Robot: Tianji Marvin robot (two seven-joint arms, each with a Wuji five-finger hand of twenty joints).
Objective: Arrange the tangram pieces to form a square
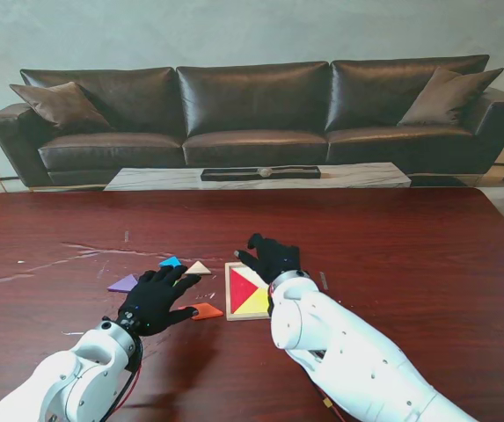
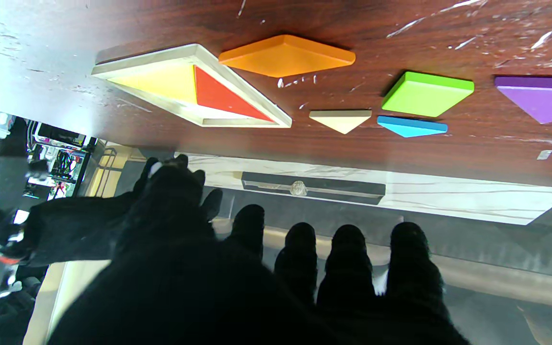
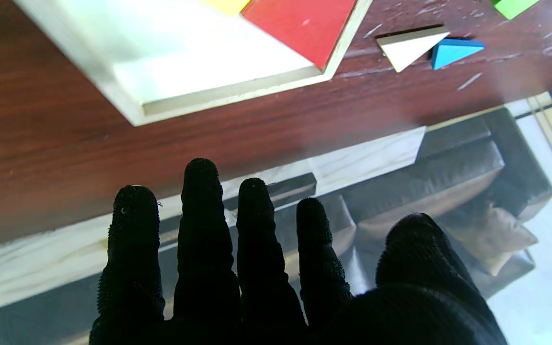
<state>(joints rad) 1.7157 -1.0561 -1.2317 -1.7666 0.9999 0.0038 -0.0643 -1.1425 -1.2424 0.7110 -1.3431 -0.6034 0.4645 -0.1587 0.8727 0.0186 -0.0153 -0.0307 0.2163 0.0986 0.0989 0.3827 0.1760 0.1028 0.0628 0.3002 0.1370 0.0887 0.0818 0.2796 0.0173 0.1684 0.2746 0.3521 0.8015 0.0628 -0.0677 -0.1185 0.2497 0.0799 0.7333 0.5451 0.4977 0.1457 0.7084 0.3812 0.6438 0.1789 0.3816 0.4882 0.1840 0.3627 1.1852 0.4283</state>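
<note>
Filling a wooden tray [image 1: 229, 290] that sits mid-table with two of its pieces seated: red triangle [image 1: 242, 285], yellow triangle [image 1: 253, 303]. The rest of its floor shows bare in the right wrist view.

Loose stock, all left of the tray: orange piece [image 1: 206, 310] nearest it, cream triangle [image 1: 198, 267], blue triangle [image 1: 171, 261], green square [image 2: 427, 93] mostly hidden under the hand from the stand's view, purple piece [image 1: 123, 283] farthest left.

Left hand [image 1: 155, 297]: fingers spread, holding nothing, hovering over the loose pieces.

Right hand [image 1: 272, 258]: fingers extended and apart, empty, at the tray's far right corner.

Handling note, as judgement: take the orange piece next, pinch its edges, lift it clear of the rim, and turn it to match the bare corner before lowering. The right hand could steady the tray against sliding.
</note>
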